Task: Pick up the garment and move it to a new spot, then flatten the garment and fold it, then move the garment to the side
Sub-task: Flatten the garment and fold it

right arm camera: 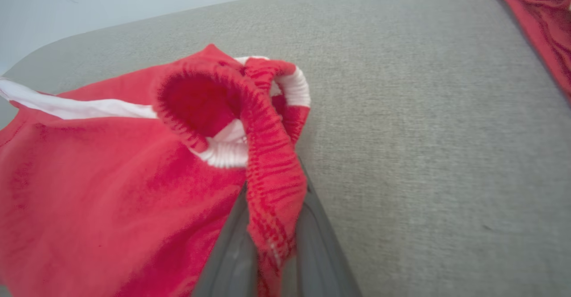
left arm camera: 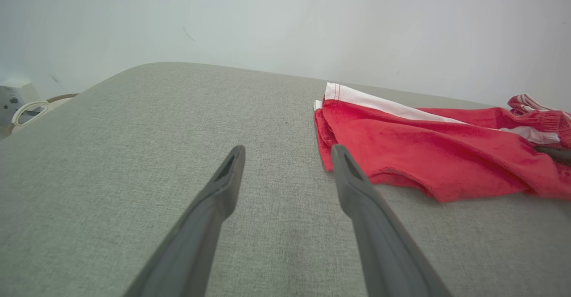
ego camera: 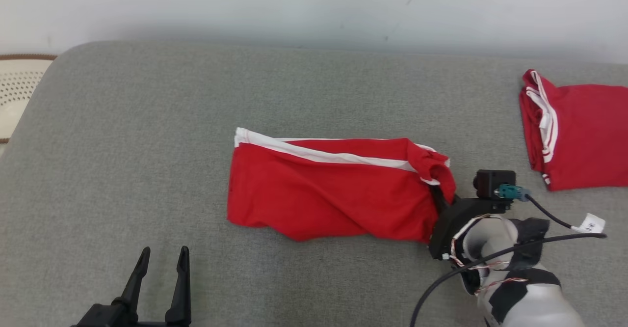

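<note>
Light: bright, even, diffuse | Shadows: soft grey band on the white wall (ego camera: pixel 314 22) at 12 o'clock above the grey cushion (ego camera: pixel 147 121); thin dark edge under the red shorts (ego camera: pixel 333 194) at 6 | Blur: right wrist view soft, folded red garment (right arm camera: pixel 544 29) at 1 o'clock smeared | Distortion: left wrist view bows cushion edge

Grey cushion (ego camera: pixel 122 145) lies open left of the garment (ego camera: pixel 324 194); a second red garment (ego camera: pixel 579 130) occupies its right edge.

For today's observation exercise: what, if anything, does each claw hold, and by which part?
Right claw grips the red garment by its ribbed waistband; left claw holds nothing.
</note>
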